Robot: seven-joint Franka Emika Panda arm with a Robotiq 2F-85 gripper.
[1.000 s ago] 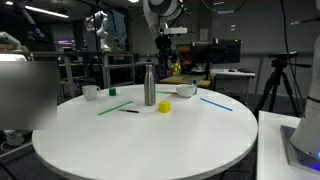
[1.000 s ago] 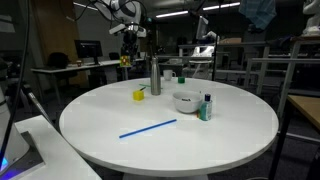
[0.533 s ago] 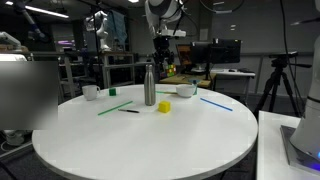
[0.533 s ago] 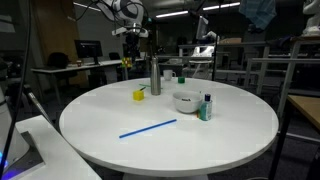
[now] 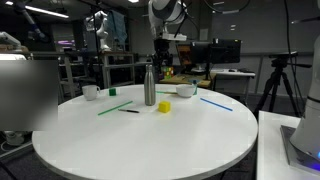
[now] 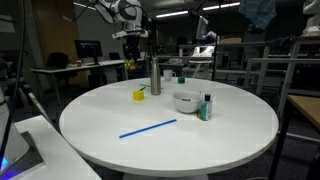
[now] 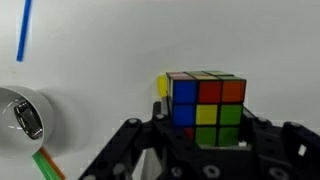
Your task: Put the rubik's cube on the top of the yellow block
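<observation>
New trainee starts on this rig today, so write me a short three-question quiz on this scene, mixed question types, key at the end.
1. True or false: the rubik's cube already rests on the yellow block.
2. Which thing stands nearest the yellow block? A) steel bottle B) white cup C) tiny green cube
3. Fill in: the straw lying nearest the camera in an exterior view is ____ in colour.
Key: 1 false, the gripper holds the cube in the air above the table. 2 A. 3 blue.
</observation>
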